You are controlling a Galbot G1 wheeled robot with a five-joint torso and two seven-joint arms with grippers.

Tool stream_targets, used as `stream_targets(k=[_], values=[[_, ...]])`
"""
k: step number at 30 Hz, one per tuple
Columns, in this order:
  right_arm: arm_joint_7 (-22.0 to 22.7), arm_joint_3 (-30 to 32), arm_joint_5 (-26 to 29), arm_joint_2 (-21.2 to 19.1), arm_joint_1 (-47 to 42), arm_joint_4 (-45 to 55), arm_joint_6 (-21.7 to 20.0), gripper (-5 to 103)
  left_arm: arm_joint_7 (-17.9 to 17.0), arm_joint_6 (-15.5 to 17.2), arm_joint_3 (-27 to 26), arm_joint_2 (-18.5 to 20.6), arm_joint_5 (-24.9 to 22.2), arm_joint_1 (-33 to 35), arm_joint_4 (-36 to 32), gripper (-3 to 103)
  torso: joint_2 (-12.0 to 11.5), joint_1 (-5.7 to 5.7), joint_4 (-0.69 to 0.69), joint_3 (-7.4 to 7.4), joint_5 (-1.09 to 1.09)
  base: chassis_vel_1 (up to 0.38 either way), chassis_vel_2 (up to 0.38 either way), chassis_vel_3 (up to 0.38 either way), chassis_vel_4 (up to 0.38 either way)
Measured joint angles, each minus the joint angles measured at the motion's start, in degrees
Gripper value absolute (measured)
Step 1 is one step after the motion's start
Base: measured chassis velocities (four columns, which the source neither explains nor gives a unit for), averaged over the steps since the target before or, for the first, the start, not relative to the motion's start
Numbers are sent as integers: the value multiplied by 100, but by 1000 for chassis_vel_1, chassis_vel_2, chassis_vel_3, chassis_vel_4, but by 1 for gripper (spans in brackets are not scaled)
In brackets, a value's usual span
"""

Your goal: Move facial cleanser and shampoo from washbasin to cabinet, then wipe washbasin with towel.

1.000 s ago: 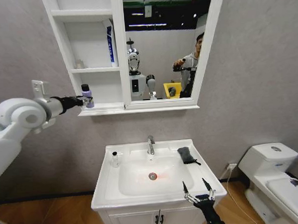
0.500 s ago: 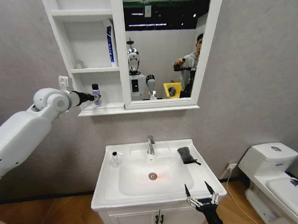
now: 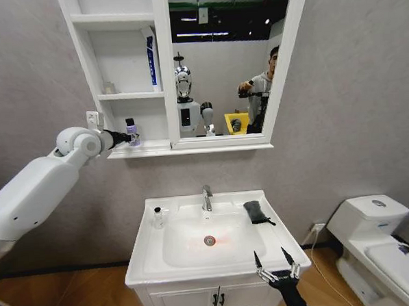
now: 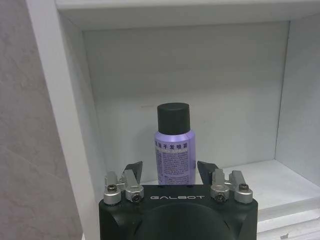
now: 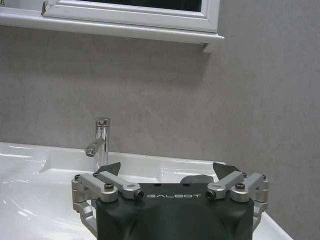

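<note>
The bottle (image 3: pixel 131 132) stands in the bottom shelf of the cabinet (image 3: pixel 90 63), between the fingers of the left end effector (image 4: pixel 170 172). Below is the washbasin (image 3: pixel 145 255). The towel (image 3: pixel 254 212) lies right of the faucet (image 3: pixel 206 197).

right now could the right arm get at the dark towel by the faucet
Probably yes. The right gripper hovers open at the front edge of the washbasin, and the towel lies on the back right rim beyond it, with nothing standing between them.

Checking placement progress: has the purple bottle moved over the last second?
Yes. Held in the left gripper, the purple bottle went from the cabinet's left edge rightward into its bottom shelf compartment, toward the mirror frame.
</note>
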Motion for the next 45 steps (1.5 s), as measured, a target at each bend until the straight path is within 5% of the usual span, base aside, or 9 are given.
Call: stream_targets(k=[6,12,16,18,21,27,30,37,45], values=[[-9,-89,-68,19,35,0,-44,100,-11,-46,-601,490,-175,595,-747,86,0,0,2,0,-2,0,0,0,0],[-13,-143,-96,-7,95,17,-162,100,807,-535,-2170,1440,-60,2755,-2562,99,0,-2,5,-1,-1,0,0,0,0],[-13,-161,-96,5,125,54,-198,100,752,-935,-2572,1513,468,3805,-3145,100,1,-3,5,-2,0,0,0,0,0],[1,-123,-96,54,40,126,-196,100,356,-1347,-2672,1040,1173,4727,-3382,100,0,-2,2,-1,0,0,0,0,0],[46,-12,-93,89,-167,217,-133,100,252,-1598,-2734,387,1914,5440,-3235,100,0,-1,-7,0,-3,0,0,0,0],[133,76,-58,75,-296,189,-37,100,627,-2688,-2925,-936,3997,6793,-2170,100,0,-1,6,0,-4,0,0,0,0],[154,99,-49,96,-311,172,-7,100,842,-2944,-2871,-1420,4674,6975,-1689,100,0,-1,2,0,-2,0,0,0,0],[195,162,29,45,-314,-3,74,100,1126,-3049,-2707,-1943,5187,7043,-977,100,0,-1,1,0,0,0,0,0,0],[192,127,131,-50,-261,-126,107,100,1093,-2993,-2670,-2122,4973,6805,-537,102,0,0,3,0,0,0,0,0,0]])
